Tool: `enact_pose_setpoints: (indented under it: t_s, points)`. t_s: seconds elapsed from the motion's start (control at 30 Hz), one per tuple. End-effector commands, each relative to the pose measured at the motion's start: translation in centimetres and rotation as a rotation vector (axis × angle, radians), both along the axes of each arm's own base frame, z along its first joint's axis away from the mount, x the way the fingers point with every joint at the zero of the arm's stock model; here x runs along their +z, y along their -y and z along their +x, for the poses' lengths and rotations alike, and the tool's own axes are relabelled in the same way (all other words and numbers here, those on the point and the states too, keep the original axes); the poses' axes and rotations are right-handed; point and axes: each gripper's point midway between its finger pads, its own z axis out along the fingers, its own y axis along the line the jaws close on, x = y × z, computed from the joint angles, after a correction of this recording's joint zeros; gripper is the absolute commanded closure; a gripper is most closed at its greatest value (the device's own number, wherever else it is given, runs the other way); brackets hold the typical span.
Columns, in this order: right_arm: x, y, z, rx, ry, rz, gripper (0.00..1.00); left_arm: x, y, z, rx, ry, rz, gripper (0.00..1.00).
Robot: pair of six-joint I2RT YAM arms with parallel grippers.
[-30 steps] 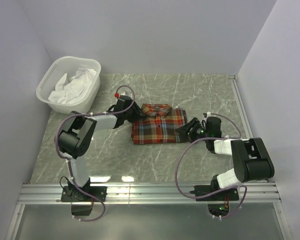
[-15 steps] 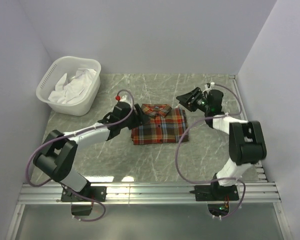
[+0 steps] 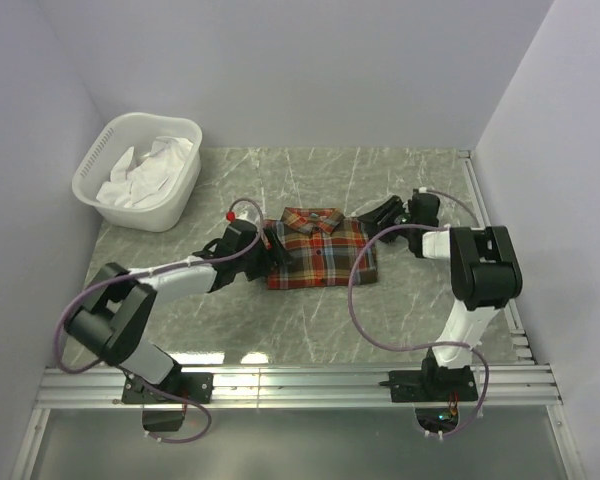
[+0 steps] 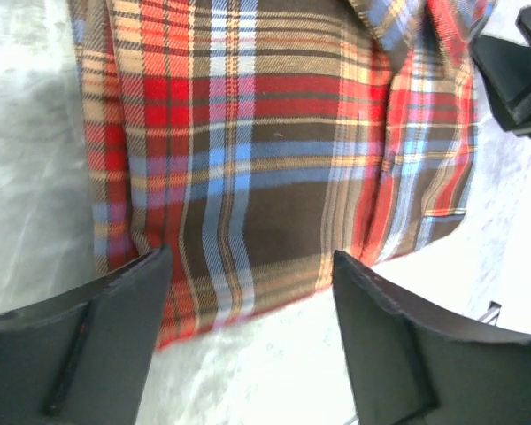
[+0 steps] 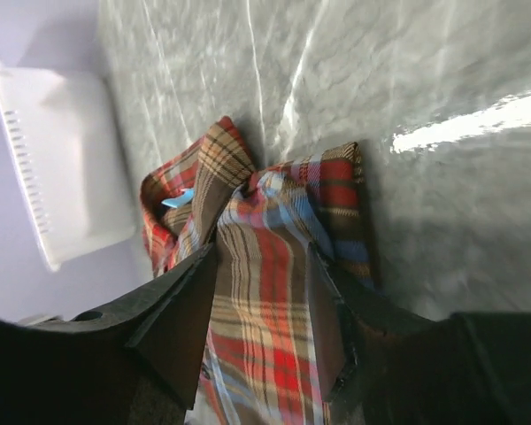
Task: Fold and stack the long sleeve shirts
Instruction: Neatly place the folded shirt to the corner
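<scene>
Folded red, orange, blue and brown plaid flannel shirt [image 3: 318, 250] is lying mid-table on the grey marbled tabletop [image 3: 400, 320], collar twd the back wall. Left gripper [image 4: 248, 292] is hovering w/ jaws wide apart over shirt's left edge, holding nothing. Right gripper [image 5: 261, 301] is sitting part-open w/ fingers either side of a raised fold at the right collar corner; can't tell if it's pinching. White plastic laundry basket [image 3: 140, 168] is standing back left.

Plaid flannel shirt [image 3: 318, 250], red/orange/blue/brown checks, lies folded into a compact rectangle, flat on the table approx. mid-scene. Collar at the far edge, front up. In the right wrist view the far right corner looks bunched, w/ fabric rumpled next to the collar; a small light-blue tag shows inside the collar.
</scene>
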Motion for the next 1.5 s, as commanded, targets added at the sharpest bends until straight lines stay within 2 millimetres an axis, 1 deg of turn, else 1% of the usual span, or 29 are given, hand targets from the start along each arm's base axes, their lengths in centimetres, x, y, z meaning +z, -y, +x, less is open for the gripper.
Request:
enact_pose_setpoints:
  t_s: [0.0,0.03,0.07,0.1,0.13,0.17,0.2,0.27,0.3,0.37,0.4,0.43,0.47,0.5,0.53,0.6,0.63,0.67,0.77,0.8,0.87,0.9,0.97,1.03,1.07,1.1,1.17,1.33,1.47]
  points:
    - [3.6,2.3,0.1,-0.043,0.081,-0.145,0.47,5.1,-1.0,0.9,0.037,0.109,0.018,0.18]
    - [5.5,2.5,-0.4,-0.057,0.114,-0.156,0.45,6.2,-1.1,1.1,0.045,0.131,0.019,0.16]
    - [6.0,2.9,-0.8,-0.083,0.113,-0.168,0.43,5.8,-1.9,0.3,0.042,0.094,0.060,0.08]
    - [6.2,2.9,-1.6,-0.093,0.095,-0.164,0.41,7.9,-2.1,0.7,0.053,0.129,0.054,0.05]
    - [7.2,2.9,-2.8,-0.103,0.111,-0.159,0.37,8.6,-2.8,1.1,0.077,0.149,0.080,0.03]
    - [7.4,3.2,-3.4,-0.136,0.104,-0.165,0.32,8.6,-3.8,0.8,0.080,0.133,0.123,0.01]
    - [8.5,3.1,-4.5,-0.156,0.104,-0.149,0.30,10.2,-4.1,1.3,0.087,0.158,0.121,0.01]
    - [7.2,2.3,-7.1,-0.161,0.042,-0.149,0.24,11.4,-6.0,1.7,0.104,0.155,0.159,0.01]
    - [8.4,2.3,-7.7,-0.199,0.061,-0.130,0.23,12.0,-6.7,1.7,0.109,0.158,0.165,0.01]
    - [7.1,1.0,-10.4,-0.197,0.015,-0.121,0.20,13.3,-9.0,2.6,0.137,0.188,0.195,0.01]
    - [8.2,1.0,-11.0,-0.254,0.034,-0.097,0.18,13.9,-10.1,2.3,0.149,0.198,0.217,0.01]
    - [7.2,0.5,-12.3,-0.261,0.007,-0.089,0.16,14.4,-11.5,2.7,0.170,0.221,0.253,0.01]
    - [6.9,-1.2,-13.7,-0.232,-0.007,-0.080,0.16,14.9,-12.6,2.8,0.197,0.237,0.278,0.01]
    - [7.7,-1.4,-14.2,-0.284,-0.002,-0.026,0.16,15.6,-13.4,2.6,0.213,0.256,0.293,0.01]
    - [6.7,-1.9,-15.2,-0.286,-0.028,-0.007,0.16,15.8,-14.5,2.7,0.230,0.270,0.317,0.01]
    - [7.1,-3.9,-16.5,-0.290,-0.037,0.076,0.16,16.1,-16.1,2.5,0.274,0.293,0.352,0.01]
    - [6.2,-4.0,-17.0,-0.309,-0.048,0.078,0.16,16.2,-16.8,2.5,0.290,0.303,0.367,0.01]
    - [6.3,-5.0,-17.5,-0.298,-0.057,0.109,0.16,16.0,-17.8,2.1,0.323,0.311,0.393,0.01]
    - [5.8,-5.9,-17.6,-0.307,-0.073,0.118,0.17,15.3,-19.5,1.7,0.367,0.315,0.428,0.01]
    - [5.1,-6.3,-17.7,-0.304,-0.094,0.110,0.16,15.7,-20.1,1.5,0.391,0.331,0.434,0.01]
    - [5.3,-7.9,-17.8,-0.287,-0.098,0.128,0.16,15.4,-20.9,1.2,0.416,0.334,0.451,0.01]
    - [4.5,-8.5,-17.8,-0.282,-0.119,0.121,0.16,15.7,-21.5,1.0,0.443,0.349,0.460,0.01]
    - [4.8,-10.2,-17.9,-0.258,-0.115,0.155,0.17,15.4,-21.8,0.9,0.459,0.357,0.459,0.01]
    - [3.7,-11.0,-17.7,-0.268,-0.144,0.146,0.18,15.5,-21.9,0.7,0.465,0.358,0.455,0.01]
    - [3.9,-11.5,-17.5,-0.268,-0.144,0.167,0.18,15.5,-22.0,0.7,0.469,0.361,0.454,0.01]
    - [3.1,-11.6,-17.4,-0.277,-0.158,0.159,0.18,15.6,-22.0,0.7,0.467,0.364,0.454,0.01]
    - [3.3,-12.0,-16.8,-0.296,-0.152,0.195,0.18,15.6,-22.1,0.7,0.473,0.363,0.459,0.01]
    - [2.5,-12.0,-15.0,-0.373,-0.148,0.172,0.22,15.8,-22.3,0.5,0.483,0.370,0.460,0.01]
    - [0.6,-12.5,-14.4,-0.407,-0.213,0.162,0.27,15.9,-22.6,0.4,0.492,0.371,0.465,0.01]
